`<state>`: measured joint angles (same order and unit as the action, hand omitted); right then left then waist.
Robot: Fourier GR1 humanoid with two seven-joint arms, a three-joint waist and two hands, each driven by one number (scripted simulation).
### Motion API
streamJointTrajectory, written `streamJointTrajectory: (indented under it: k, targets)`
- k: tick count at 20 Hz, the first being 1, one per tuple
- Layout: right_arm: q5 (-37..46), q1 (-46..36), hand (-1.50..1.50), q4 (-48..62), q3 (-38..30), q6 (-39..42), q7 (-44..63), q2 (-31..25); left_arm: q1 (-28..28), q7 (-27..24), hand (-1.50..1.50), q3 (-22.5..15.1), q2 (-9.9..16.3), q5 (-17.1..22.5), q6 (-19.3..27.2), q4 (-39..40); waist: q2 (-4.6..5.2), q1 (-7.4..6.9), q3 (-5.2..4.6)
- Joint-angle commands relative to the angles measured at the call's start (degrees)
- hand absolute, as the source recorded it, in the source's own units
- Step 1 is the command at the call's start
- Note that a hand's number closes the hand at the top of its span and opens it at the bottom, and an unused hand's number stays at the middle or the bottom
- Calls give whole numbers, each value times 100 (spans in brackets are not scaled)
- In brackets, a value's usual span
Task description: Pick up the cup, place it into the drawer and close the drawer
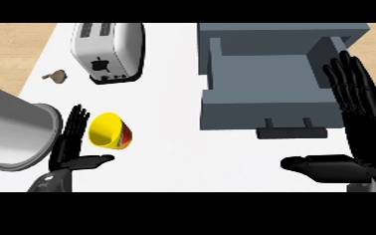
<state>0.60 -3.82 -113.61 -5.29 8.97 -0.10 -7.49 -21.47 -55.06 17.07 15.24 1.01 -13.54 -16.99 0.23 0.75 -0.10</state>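
- Left hand (71,142) sits just left of the cup (109,131), fingers straight and together, thumb spread out below the cup; nothing gripped yet, and contact is hard to call from this view.
- Cup is yellow, standing upright on the white counter (169,129), well left of the drawer (268,79). Its mouth faces up, and a red-green patch shows on its lower right side.
- Long axis looks to run vertically, though it's foreshortened here.
- Step in hand, as I read it: the approach before the pick. Cup isn't lifted, and the drawer is pulled open with its handle (291,129) toward the robot.
- Next move calls for curling fingers and thumb round the cup's wall, lifting, then carrying it right, over the drawer's front panel and into the open cavity.
- Right hand (352,124) rests right of the drawer, fingers straight and upright, thumb out to the left, holding nothing; it's near the handle, so handy for the closing push later.
- Left of the drawer and beyond the cup: a toaster (107,50). A grey round pot (22,129) sits at the far left, and a small tan object (55,75) lies left of the toaster.
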Motion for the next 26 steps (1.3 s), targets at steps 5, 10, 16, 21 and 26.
streamJointTrajectory:
  k: [5,10,16,21,26]
  targets:
    - [14,-268,-150,-293,92,-54,584,-24,-308,-667,-150,-11,-221,-77,-79,535,16,32,-8]
    - [-108,126,-150,27,13,135,-94,48,-298,-662,-150,20,96,-40,-648,653,26,56,-9]
    - [-79,478,-150,-298,86,183,-75,64,-447,-683,-150,-19,-269,20,-850,481,16,104,-10]
    - [-43,-62,-150,15,77,87,155,45,-348,-739,-150,-88,-378,73,-1362,317,3,20,-8]
    - [-50,57,-150,217,-10,127,-125,45,-442,-696,150,-168,-594,95,-1635,267,23,68,-11]
